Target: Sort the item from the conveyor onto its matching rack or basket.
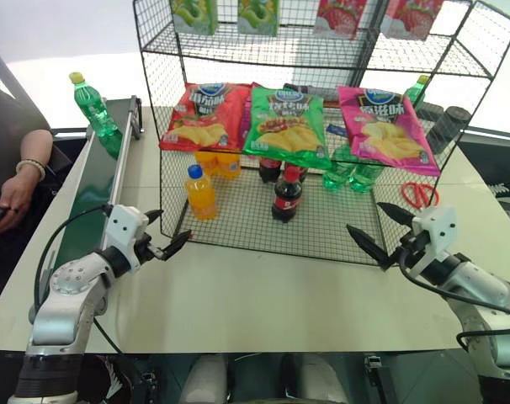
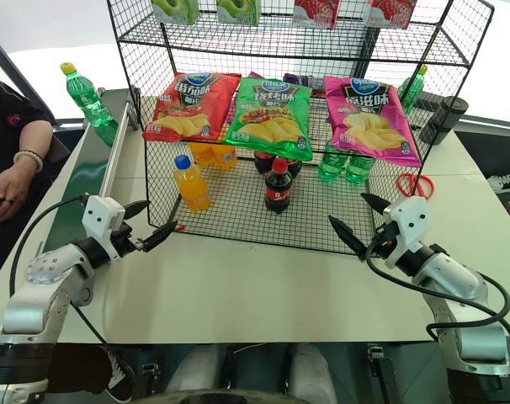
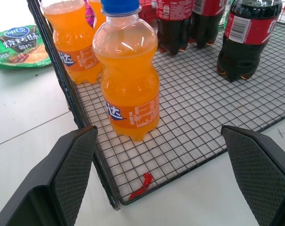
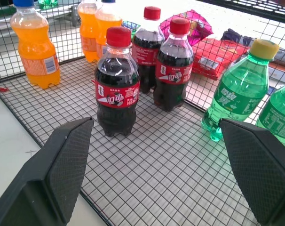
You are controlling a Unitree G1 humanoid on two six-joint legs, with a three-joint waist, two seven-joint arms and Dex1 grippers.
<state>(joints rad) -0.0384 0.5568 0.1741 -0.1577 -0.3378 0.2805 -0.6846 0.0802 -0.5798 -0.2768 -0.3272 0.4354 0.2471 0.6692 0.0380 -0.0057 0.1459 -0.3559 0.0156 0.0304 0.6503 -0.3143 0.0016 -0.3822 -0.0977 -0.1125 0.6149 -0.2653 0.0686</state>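
The green soda bottle [image 1: 95,108] I have to sort stands upright on the conveyor [image 1: 91,189], at the belt's far end, well beyond the rack's left corner and well apart from both my grippers. I judge it to be a small filled plastic bottle: light enough for one gripper, fairly stiff while full, but smooth and round, so it could slip or twist between flat pads. Its waist narrows above the label, and I would take it across the labelled body just below that, where the wall is straight and the weight sits low under the grip. The yellow cap is too small and too high to hold safely; a pinch there could tip it.

My left gripper [image 1: 164,234] hangs just in front of the rack [image 1: 263,223], at its near left corner, jaws spread wide and holding nothing; its wrist view looks at an orange drink bottle [image 3: 127,80] inside the wire floor. My right gripper [image 1: 379,229] sits at the rack's near right corner, also spread wide and empty, facing the cola bottles [image 4: 116,89] and green bottles already stored there. A person's hand [image 1: 15,192] rests beyond the conveyor, to the rack's left.
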